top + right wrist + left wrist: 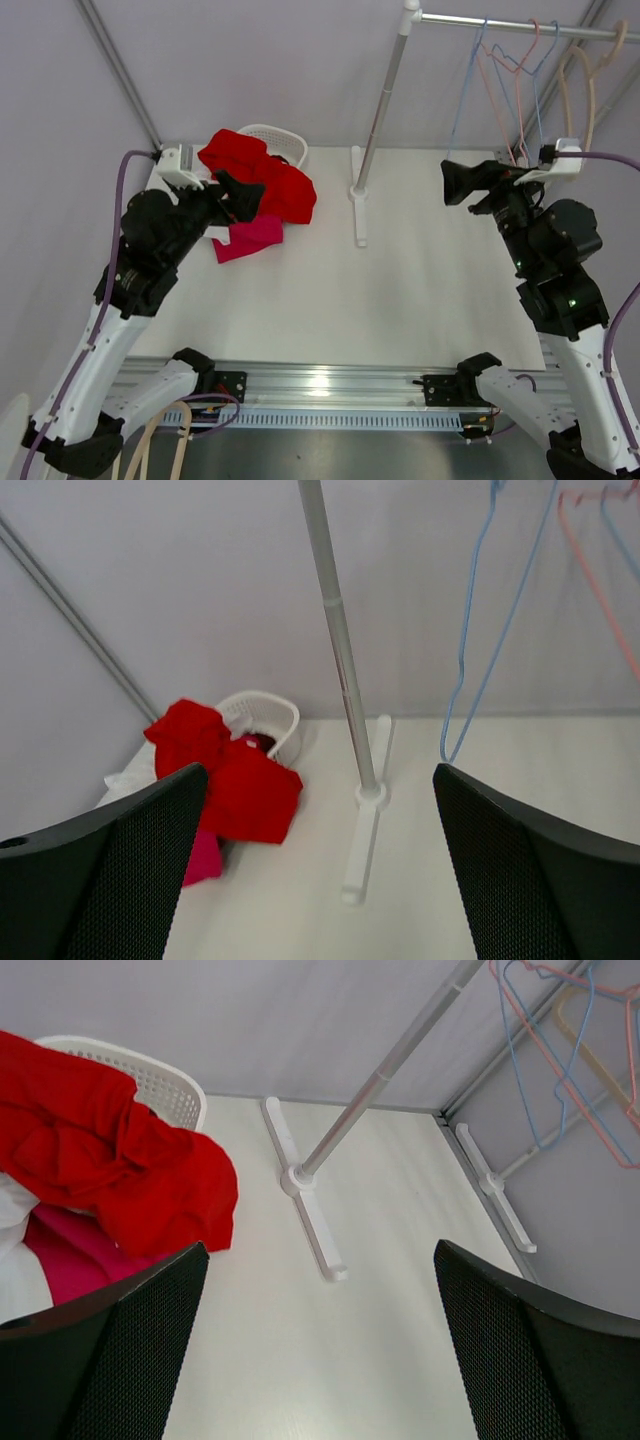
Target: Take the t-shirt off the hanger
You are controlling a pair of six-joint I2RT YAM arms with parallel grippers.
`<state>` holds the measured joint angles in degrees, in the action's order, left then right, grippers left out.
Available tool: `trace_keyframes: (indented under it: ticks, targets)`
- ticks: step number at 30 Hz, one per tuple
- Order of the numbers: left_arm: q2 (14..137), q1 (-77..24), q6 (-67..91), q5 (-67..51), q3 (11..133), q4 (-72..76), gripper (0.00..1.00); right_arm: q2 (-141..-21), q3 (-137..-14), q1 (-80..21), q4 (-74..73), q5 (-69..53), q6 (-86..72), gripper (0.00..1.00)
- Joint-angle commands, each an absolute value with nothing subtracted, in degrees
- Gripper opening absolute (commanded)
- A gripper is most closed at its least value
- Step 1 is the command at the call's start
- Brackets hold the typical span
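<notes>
A red t-shirt (262, 178) lies crumpled over the rim of a white basket (280, 135) at the back left, off any hanger. Bare blue, pink and beige hangers (510, 70) hang on the rail at the back right. My left gripper (240, 195) hovers high above the table, short of the red t-shirt (120, 1160), open, with nothing between its fingers (110, 1360). My right gripper (462, 182) stands open and empty below the hangers, facing across the table. From the right wrist the t-shirt (235, 775) lies far left and a blue hanger (480, 650) dangles ahead.
A pink garment (248, 238) lies on the table beside the basket, with white cloth beside it. The rack's upright pole (385, 90) stands on a white foot bar (358, 205) at the table's middle back. A second foot (495, 1195) runs along the right wall.
</notes>
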<state>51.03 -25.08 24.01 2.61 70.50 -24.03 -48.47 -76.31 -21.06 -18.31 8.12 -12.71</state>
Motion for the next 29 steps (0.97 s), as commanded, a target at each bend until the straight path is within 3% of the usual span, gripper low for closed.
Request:
trace_keyframes:
  ticks: [1, 14, 21, 29]
  targets:
    - [47.0, -26.0, 23.8, 2.5, 63.3, -21.6, 1.0, -45.2, -69.6, -23.0, -21.6, 7.6, -17.7, 1.0]
    - [35.2, -26.5, 28.6, -1.1, 43.0, -19.8, 1.0, -37.6, -52.0, -26.5, -24.4, 8.0, -24.4, 0.99]
    - [34.0, -26.8, 27.4, -0.3, 38.9, -20.2, 0.99, -33.5, -45.7, -26.9, -22.9, 8.5, -23.8, 1.0]
    - [34.5, -26.9, 27.5, 1.5, 39.4, -20.3, 0.99, -34.0, -46.6, -26.9, -21.7, 7.4, -23.0, 1.0]
